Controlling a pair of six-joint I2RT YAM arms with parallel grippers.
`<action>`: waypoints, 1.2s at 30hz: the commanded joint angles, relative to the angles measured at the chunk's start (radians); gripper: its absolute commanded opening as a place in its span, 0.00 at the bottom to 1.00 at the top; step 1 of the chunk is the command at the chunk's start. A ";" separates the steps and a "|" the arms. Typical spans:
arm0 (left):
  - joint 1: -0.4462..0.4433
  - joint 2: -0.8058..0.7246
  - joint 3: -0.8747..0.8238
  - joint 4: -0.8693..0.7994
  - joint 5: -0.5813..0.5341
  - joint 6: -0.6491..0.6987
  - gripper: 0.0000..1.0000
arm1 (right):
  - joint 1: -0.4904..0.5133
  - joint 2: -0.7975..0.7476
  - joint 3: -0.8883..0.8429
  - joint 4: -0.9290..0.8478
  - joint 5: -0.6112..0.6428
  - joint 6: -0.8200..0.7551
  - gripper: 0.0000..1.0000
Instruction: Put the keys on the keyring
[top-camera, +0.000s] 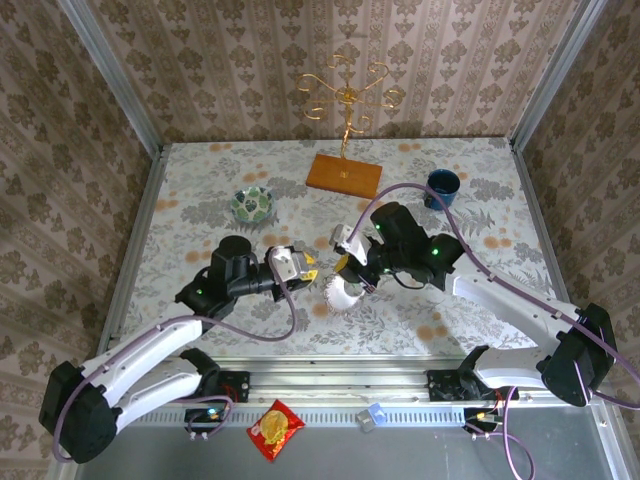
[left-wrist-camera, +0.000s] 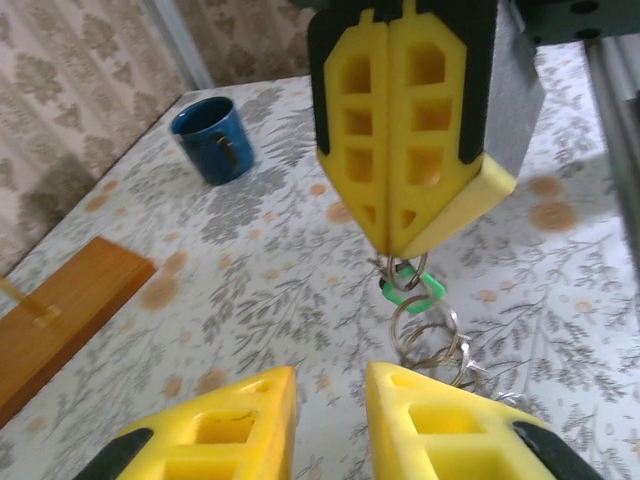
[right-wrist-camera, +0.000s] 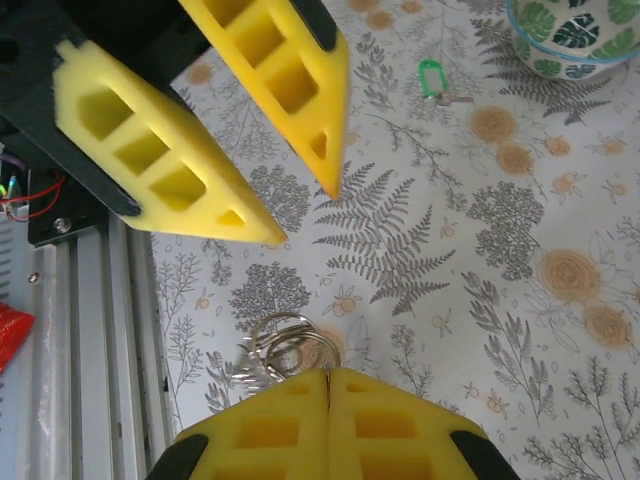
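Note:
My right gripper (right-wrist-camera: 328, 375) is shut on the keyring (right-wrist-camera: 290, 345), a cluster of thin metal rings hanging well above the table. In the left wrist view the right gripper (left-wrist-camera: 392, 250) points down, pinching the keyring (left-wrist-camera: 430, 345), with one green-headed key (left-wrist-camera: 412, 290) hanging just below its tips. In the top view the silvery keys (top-camera: 335, 298) fan out under it. Another green key (right-wrist-camera: 432, 78) lies loose on the table near the bowl. My left gripper (left-wrist-camera: 330, 410) stands close in front of the ring, open by a narrow gap with nothing between its fingers, and also shows as the left gripper (right-wrist-camera: 303, 214).
A blue mug (top-camera: 441, 184) stands at the back right. The wooden base (top-camera: 344, 173) of a gold wire stand is at the back middle. A patterned bowl (top-camera: 252, 205) sits behind the left gripper. A red snack packet (top-camera: 275, 430) lies on the near rail.

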 joint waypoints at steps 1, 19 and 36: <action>0.020 0.035 0.025 0.054 0.178 -0.014 0.24 | 0.014 -0.011 0.023 0.007 -0.052 -0.043 0.00; 0.037 0.172 0.050 0.078 0.367 -0.035 0.24 | 0.049 0.019 0.050 0.000 -0.060 -0.066 0.00; 0.038 0.209 0.037 0.085 0.393 -0.037 0.17 | 0.067 0.025 0.050 0.023 -0.069 -0.051 0.00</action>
